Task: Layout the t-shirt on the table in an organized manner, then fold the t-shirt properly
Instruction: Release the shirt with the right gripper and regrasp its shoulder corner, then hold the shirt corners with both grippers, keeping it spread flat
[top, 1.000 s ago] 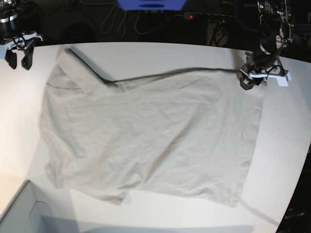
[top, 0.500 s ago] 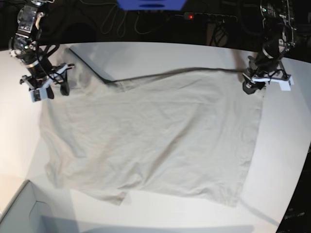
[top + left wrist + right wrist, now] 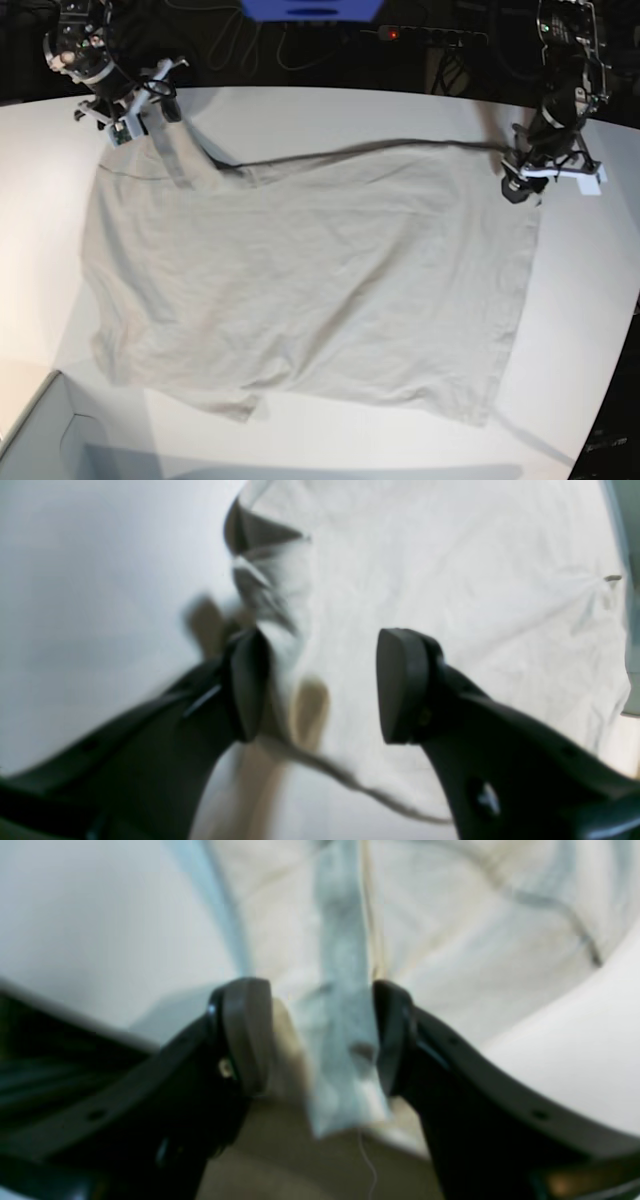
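The light grey-beige t-shirt (image 3: pixel 320 270) lies spread flat on the white table (image 3: pixel 300 115). My right gripper (image 3: pixel 140 112) is at the far left corner, at the end of a sleeve (image 3: pixel 175 150) drawn up toward it. In the right wrist view the gripper (image 3: pixel 322 1040) has a bunched strip of that sleeve (image 3: pixel 340 1015) filling the gap between its jaws. My left gripper (image 3: pixel 522 185) sits at the shirt's far right corner. In the left wrist view it (image 3: pixel 320 685) is open, with the shirt's hem (image 3: pixel 450 580) lying below and against the left finger (image 3: pixel 247 685).
A pale box corner (image 3: pixel 40 440) sits at the near left. A blue object (image 3: pixel 310 8) and a power strip with a red light (image 3: pixel 395 35) lie beyond the table's far edge. The table edge curves away at the right (image 3: pixel 610 330).
My right gripper swept from off the shirt's far left down to the sleeve, then on to the sleeve end at the far corner, its jaws still open. The left gripper shifted slightly along the right corner.
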